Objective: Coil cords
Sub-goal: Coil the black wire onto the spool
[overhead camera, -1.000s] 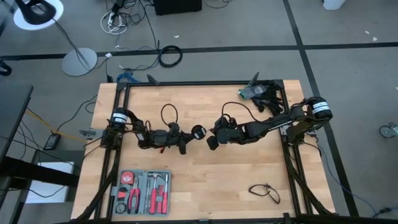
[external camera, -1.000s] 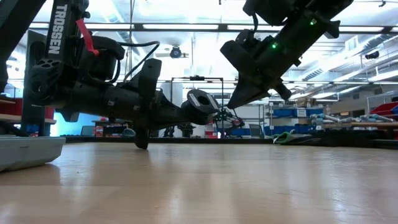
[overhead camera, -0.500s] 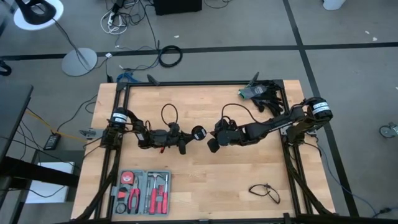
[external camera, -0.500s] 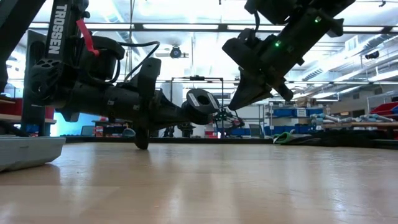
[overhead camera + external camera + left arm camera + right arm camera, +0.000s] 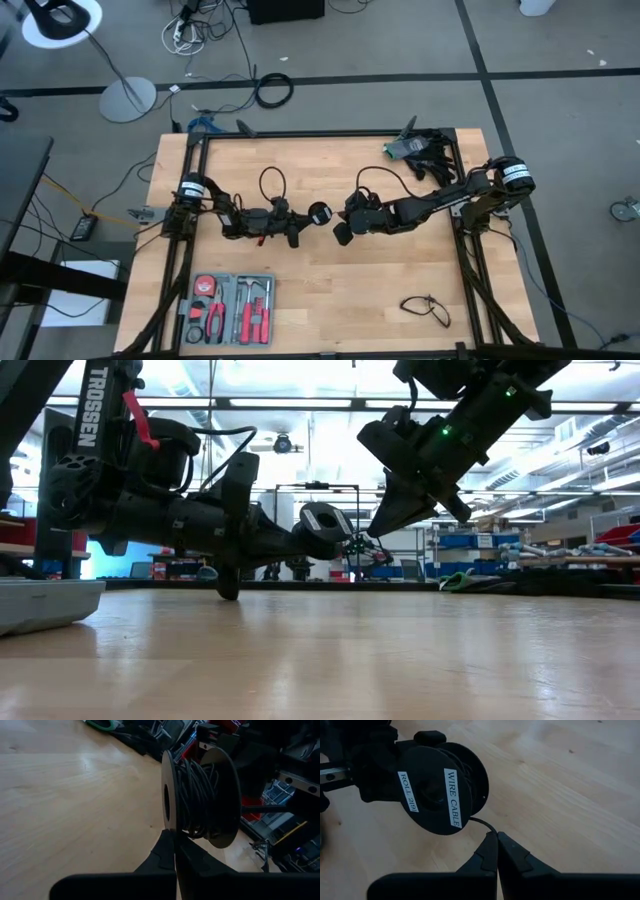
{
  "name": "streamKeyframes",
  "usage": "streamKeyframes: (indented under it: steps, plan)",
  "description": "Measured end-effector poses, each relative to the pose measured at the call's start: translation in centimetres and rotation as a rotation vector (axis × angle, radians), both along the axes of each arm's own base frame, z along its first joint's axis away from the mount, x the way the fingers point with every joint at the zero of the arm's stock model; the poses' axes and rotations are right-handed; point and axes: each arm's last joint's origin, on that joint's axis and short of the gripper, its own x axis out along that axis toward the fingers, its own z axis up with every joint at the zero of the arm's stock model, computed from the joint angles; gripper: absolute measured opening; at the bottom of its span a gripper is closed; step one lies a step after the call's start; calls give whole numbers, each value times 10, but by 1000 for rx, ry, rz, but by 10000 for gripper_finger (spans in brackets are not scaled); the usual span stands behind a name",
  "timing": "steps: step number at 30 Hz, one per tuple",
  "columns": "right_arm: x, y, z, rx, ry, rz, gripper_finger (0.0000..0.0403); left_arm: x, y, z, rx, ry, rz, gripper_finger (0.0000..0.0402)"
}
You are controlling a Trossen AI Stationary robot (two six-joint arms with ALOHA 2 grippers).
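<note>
A grey tray [image 5: 228, 309] at the table's near left holds red-handled hand tools [image 5: 252, 318]. The left gripper [image 5: 175, 837] clamps a black spool [image 5: 197, 797] wound with thin black cord [image 5: 481, 822] at mid-table; the right gripper [image 5: 497, 840] pinches its loose end. Nothing has moved since half a second ago.

"WIRE CABLE", "ROLL 219": spool [image 5: 437, 790]

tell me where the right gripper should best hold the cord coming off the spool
Grip the free cord tail just past the spool rim, approaching from the label-face side. The left gripper holds the spool by one flange, so only the tail hangs clear. The right gripper looks already pinched on it there.
</note>
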Motion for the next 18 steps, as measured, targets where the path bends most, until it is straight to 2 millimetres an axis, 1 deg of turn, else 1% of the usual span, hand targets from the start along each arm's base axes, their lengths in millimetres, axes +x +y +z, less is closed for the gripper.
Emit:
streamKeyframes:
  steps: [4, 13, 18]
  plan:
    - [0, 0, 0, 10, -4, -5, 0, 0, 0, 0, -13, -3, 6, 6]
    - [-1, 0, -2, 33, 12, -5, 0, 0, 0, -2, -18, 18, 7, 62]
    - [-4, 1, -4, 76, 30, -21, 0, 0, 0, -7, -18, 83, -33, 77]
